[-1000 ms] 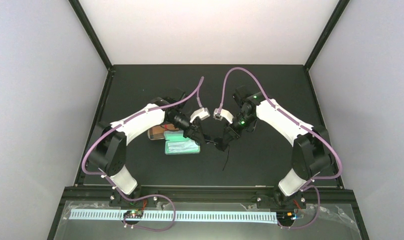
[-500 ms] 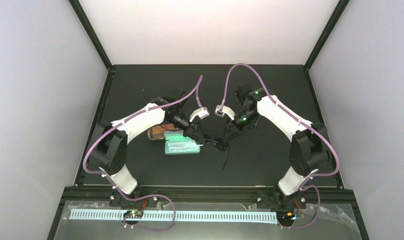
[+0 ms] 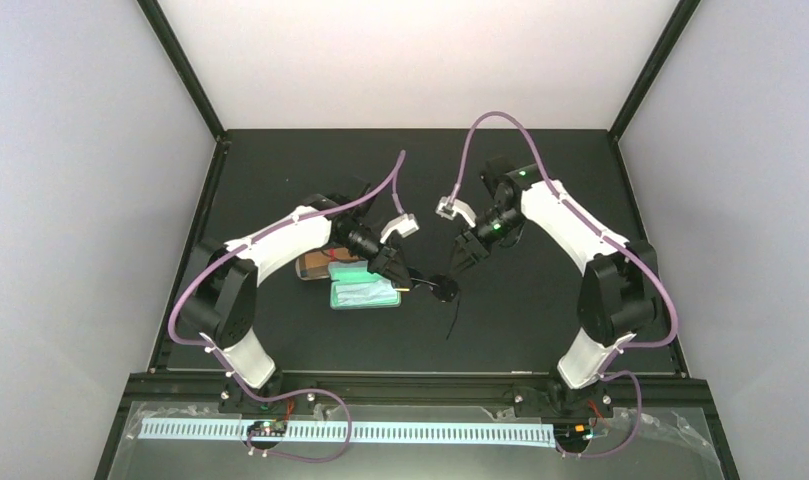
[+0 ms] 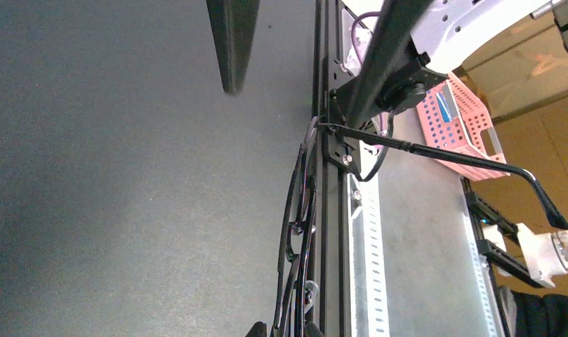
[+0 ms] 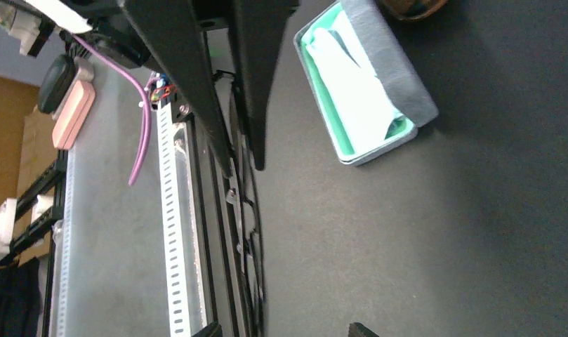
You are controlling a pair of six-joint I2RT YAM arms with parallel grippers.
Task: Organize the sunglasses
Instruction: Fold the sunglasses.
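Left tool pinches thin-armed black sunglasses; right tool stands with fingers apart.

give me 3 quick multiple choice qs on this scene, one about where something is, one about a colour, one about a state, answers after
1. Where does the open case lie?
A) beside the left gripper
B) beside the right arm's base
C) against the back wall

2. What colour is the inside of the case?
A) red
B) mint green
C) yellow

3. What holds the black sunglasses?
A) the right gripper only
B) both grippers
C) the left gripper only

Answers:
1 A, the top view shows the case right next to the left gripper.
2 B, the right wrist view shows the mint lining and cloth.
3 C, the left jaws are shut on the frame, while the right gripper stands open.
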